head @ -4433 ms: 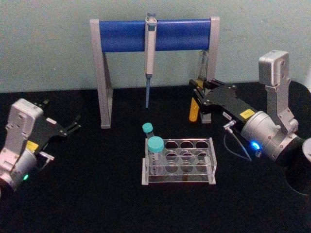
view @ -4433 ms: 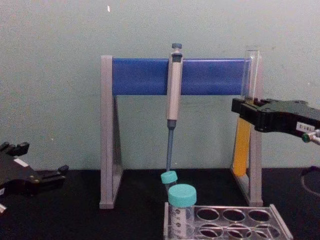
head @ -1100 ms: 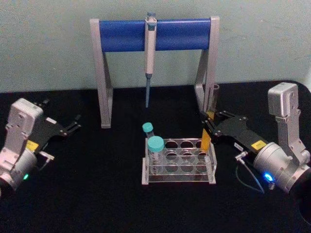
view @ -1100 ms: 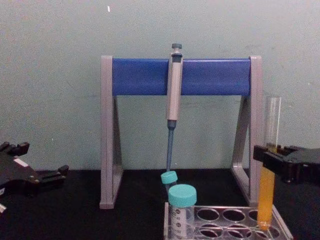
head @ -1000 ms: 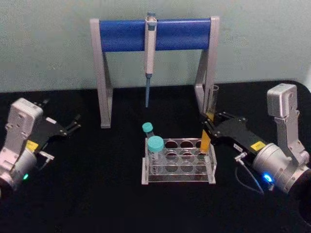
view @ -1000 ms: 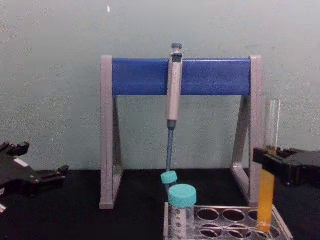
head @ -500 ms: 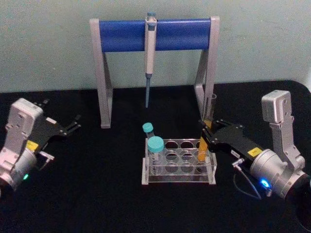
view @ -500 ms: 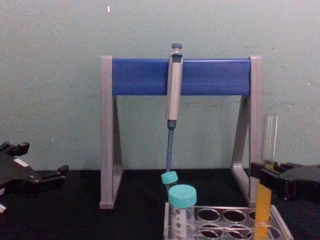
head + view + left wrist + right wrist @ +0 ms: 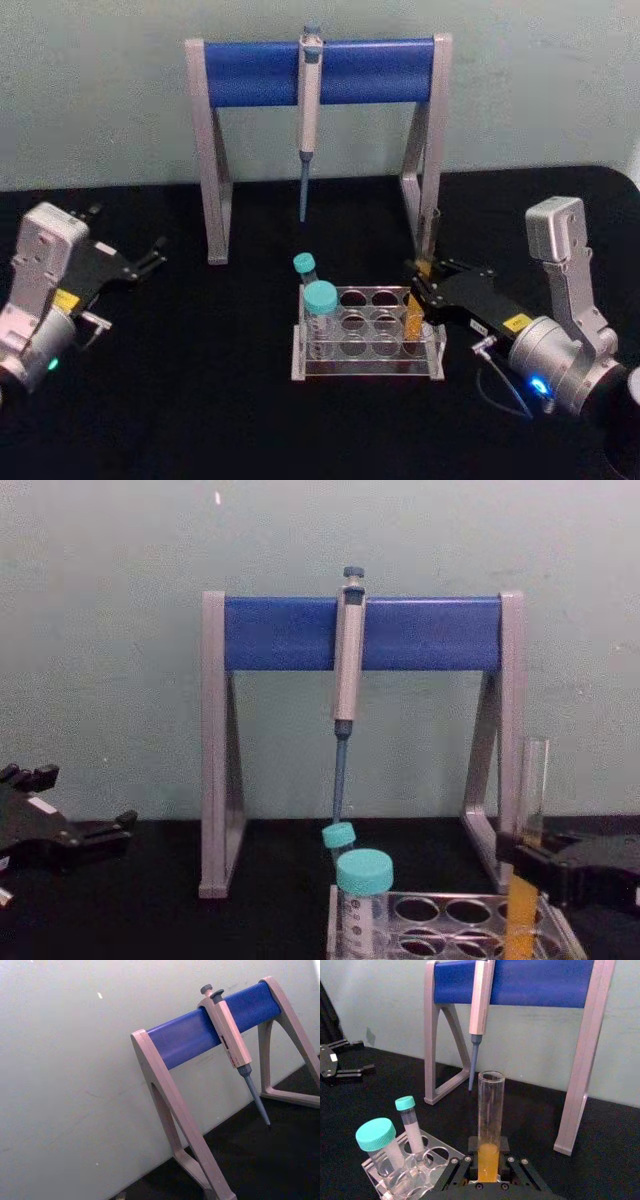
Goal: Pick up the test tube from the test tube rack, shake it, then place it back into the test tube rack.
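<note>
The test tube [image 9: 417,300] stands upright, long axis vertical, open mouth up and orange-yellow lower part down in a hole at the right end of the test tube rack [image 9: 367,345]. The right gripper [image 9: 421,291] clamps it about mid-height, fingers closed on the glass. 2 teal-capped vials [image 9: 320,310] sit at the rack's left end. Behind stands the pipette stand [image 9: 320,72] with its pipette [image 9: 308,110]. The left gripper [image 9: 150,256] rests well apart at the left, fingers apart.

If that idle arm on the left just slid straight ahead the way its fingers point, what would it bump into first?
Probably the near leg of the pipette stand: the left gripper points toward it across bare black table, and its wrist view faces that leg. Depth is unclear, so it might pass just in front.
</note>
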{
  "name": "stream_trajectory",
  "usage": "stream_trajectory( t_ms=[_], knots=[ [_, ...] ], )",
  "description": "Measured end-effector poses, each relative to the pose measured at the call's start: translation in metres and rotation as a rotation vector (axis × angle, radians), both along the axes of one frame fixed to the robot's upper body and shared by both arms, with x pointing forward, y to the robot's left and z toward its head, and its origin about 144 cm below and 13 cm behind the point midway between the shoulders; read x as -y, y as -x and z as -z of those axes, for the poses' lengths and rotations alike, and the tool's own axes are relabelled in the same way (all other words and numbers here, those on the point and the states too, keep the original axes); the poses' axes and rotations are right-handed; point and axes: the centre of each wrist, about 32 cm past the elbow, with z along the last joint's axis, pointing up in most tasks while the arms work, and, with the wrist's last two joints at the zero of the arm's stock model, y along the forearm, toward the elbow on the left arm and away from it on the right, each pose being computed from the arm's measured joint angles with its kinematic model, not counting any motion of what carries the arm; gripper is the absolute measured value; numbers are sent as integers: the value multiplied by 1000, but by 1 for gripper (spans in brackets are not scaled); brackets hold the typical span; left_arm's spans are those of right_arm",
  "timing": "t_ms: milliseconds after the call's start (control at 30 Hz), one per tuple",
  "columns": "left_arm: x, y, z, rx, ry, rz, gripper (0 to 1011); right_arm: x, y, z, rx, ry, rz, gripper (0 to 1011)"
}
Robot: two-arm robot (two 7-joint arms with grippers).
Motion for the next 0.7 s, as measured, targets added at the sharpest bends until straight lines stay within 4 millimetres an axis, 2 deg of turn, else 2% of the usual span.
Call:
stream_trajectory(
  t_ms=[700],
  knots=[
    [0,0,0,0,0,0,1001,-1,0,1,-5,9,2,226]
  ],
)
